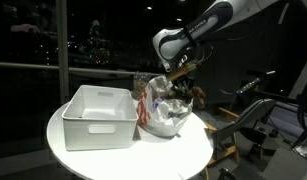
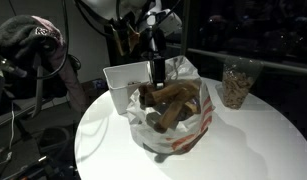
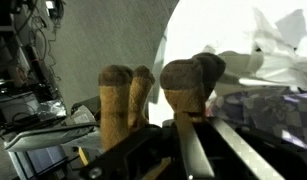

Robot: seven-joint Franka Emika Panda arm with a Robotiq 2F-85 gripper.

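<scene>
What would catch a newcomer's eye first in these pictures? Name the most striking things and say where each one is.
First comes the crumpled white bag in the middle of the round white table, stuffed with brown rounded pieces. The robot's gripper reaches down into the bag from above and seems to clasp one of the pieces. Right beside the bag stands an open white tub.
</scene>
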